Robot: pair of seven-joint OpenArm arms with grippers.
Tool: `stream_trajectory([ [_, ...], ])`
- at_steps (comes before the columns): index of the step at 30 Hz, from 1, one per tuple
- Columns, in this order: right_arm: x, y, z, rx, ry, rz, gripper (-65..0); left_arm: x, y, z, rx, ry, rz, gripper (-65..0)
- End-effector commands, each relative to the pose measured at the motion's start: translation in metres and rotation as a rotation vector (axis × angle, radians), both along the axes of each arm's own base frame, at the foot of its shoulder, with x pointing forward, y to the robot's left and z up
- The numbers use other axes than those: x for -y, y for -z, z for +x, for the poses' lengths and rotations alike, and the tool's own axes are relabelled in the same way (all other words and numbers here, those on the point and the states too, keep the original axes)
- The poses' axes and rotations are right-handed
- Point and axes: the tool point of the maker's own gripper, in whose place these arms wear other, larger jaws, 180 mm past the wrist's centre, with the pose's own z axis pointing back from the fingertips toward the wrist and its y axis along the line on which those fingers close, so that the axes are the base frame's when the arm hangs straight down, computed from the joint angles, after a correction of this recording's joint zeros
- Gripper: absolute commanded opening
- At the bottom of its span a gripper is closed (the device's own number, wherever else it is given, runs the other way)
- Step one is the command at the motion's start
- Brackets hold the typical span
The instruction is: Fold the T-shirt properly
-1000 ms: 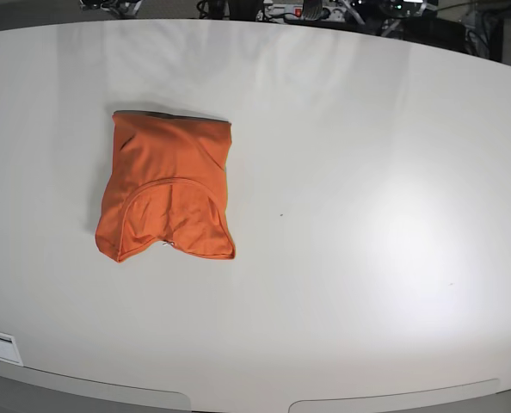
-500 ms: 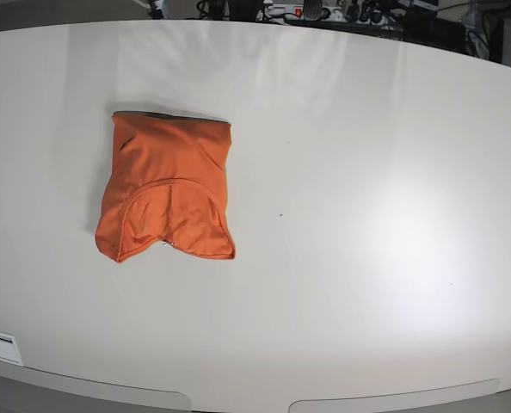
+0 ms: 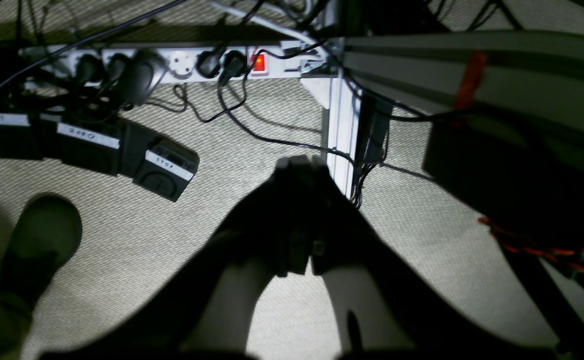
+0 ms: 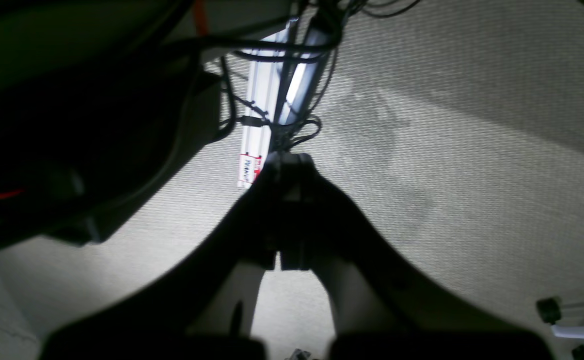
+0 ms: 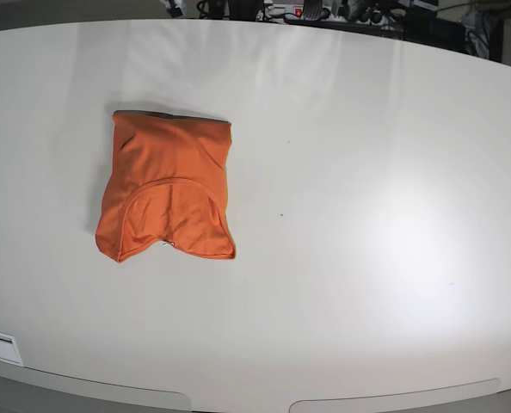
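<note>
1. T-shirt [image 5: 168, 191] lies folded into a compact bundle, left-centre on white table [image 5: 367, 215], well inside every edge.
2. Wide bare tabletop to its right and front.
3. Left gripper [image 3: 299, 167] and right gripper [image 4: 288, 162]: jaws pressed together, empty, above carpeted floor [image 3: 122, 235].

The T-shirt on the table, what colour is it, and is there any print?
The T-shirt is plain orange, no print visible; the base view shows it best.

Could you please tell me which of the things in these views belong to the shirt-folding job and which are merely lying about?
Belonging to the job:
- T-shirt, orange, folded into a compact bundle
- white table it lies on
- left gripper and right gripper, both shut, holding nothing

Merely lying about:
- power strip on the floor
- labelled black boxes
- shoe
</note>
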Motion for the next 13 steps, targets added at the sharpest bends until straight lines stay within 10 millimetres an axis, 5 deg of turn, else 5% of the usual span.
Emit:
stream_trajectory([
  [1, 0.001, -0.001, -0.005, -0.004, -0.002, 0.002, -65.0, -0.007, -0.001, -0.005, -0.009, 0.007, 0.009, -65.0],
  [13, -0.005, 0.000, 0.011, 0.019, 0.000, 0.011, -65.0, -0.001, 0.000, -0.002, -0.019, -0.001, -0.007, -65.0],
])
